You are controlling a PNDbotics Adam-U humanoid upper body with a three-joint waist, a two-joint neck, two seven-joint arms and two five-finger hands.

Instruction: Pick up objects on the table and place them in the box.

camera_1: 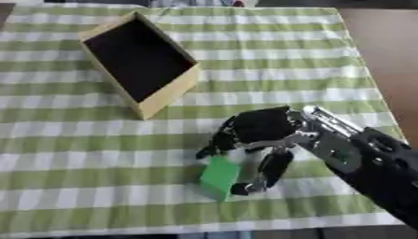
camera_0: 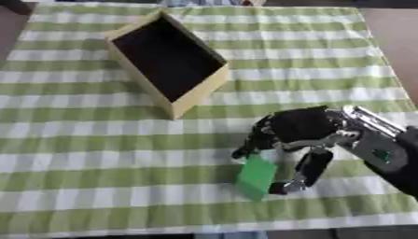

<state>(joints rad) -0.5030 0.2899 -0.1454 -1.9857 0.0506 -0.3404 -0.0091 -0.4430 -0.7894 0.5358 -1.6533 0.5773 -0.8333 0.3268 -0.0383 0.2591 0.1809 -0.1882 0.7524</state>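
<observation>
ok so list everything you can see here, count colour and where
box: one, tan walls with a dark inside, far left on the cloth, nothing visible in it
block: one, green, near centre-right, at the right hand's fingers
cloth: one, green and white stripes, covering the table
right hand: one, black and silver, reaching in from the right, fingers curled round the block
left hand: not in view

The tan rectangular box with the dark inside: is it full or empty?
Empty: the tan rectangular box shows only its dark bare floor; the green block lies outside.
</observation>
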